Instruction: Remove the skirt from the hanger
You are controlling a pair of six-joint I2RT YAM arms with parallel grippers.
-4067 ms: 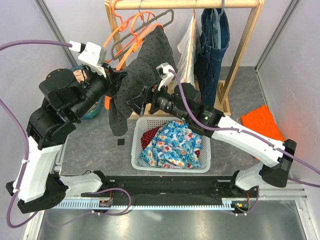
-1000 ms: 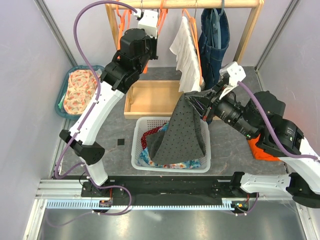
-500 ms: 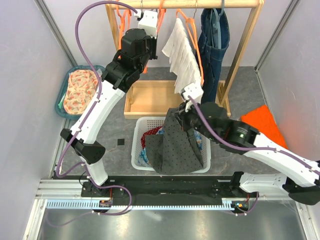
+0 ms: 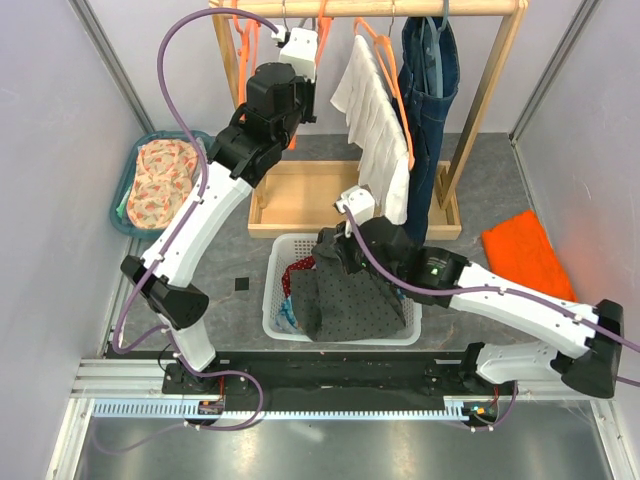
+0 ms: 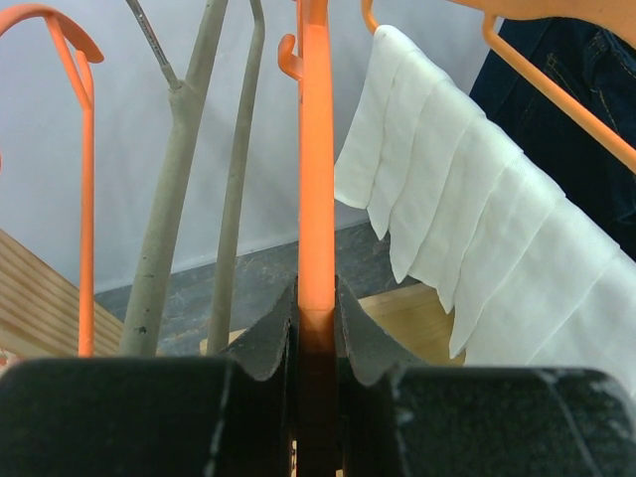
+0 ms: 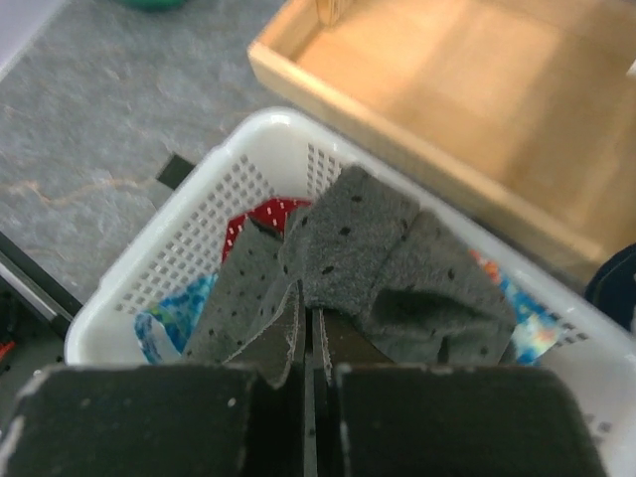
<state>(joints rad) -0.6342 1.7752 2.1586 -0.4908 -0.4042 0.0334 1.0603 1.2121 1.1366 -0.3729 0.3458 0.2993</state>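
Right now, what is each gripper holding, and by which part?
Left gripper clamps the orange hanger by its bar. Right gripper pinches the grey skirt at a fold.

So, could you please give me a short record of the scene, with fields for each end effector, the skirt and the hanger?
left end effector: shut on orange plastic hanger, up by the wooden rail
right end effector: shut on grey dotted fabric skirt
skirt: off the hanger, lower part lying in white plastic mesh basket
basket contents: blue floral cloth beneath the skirt
task status: skirt removed, not yet released
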